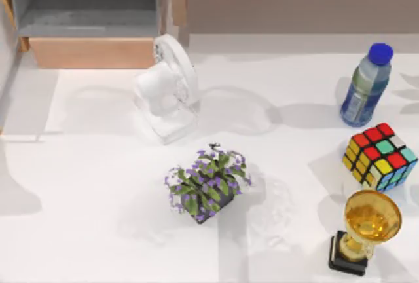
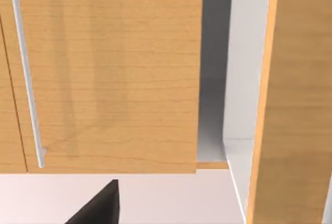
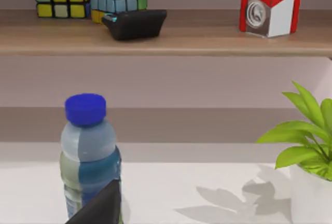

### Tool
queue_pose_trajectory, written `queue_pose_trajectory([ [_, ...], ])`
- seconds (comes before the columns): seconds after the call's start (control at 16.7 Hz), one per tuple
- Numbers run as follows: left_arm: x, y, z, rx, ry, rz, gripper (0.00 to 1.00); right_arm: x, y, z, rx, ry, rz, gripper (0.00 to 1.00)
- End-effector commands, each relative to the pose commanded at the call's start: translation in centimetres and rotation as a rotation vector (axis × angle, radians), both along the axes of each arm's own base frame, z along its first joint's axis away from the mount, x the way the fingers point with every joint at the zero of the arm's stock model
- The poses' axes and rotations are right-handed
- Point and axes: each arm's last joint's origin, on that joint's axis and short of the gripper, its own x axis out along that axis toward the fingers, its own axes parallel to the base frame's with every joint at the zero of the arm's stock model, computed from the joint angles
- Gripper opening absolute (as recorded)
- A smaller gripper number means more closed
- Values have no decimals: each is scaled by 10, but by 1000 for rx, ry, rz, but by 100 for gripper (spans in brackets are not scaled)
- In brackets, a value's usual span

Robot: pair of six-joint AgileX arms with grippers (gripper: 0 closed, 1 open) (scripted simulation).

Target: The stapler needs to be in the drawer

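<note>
Grey-walled drawer with orange-brown wood front (image 1: 91, 52) open, top left of white worktop (image 1: 98, 185), white desk fan (image 1: 167, 90) just beside. My end effectors' grip state: both empty.

A dark, nearly black wedge of the left gripper (image 2: 98, 206) is showing in the left wrist view, flat-faced with a straight slanted edge rising to a sharp corner. A matching dark wedge of the right gripper (image 3: 101, 208) is showing in the right wrist view, matte, plain and unmarked.
</note>
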Motion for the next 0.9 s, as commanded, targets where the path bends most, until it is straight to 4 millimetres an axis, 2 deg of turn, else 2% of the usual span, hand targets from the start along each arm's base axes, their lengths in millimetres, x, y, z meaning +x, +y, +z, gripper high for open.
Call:
queue_pose_trajectory([
  [0.12, 0, 0, 0, 0, 0, 0, 100, 0, 0, 0, 0, 0, 0, 100],
  [0.9, 0, 0, 0, 0, 0, 0, 2, 0, 0, 0, 0, 0, 0, 100],
])
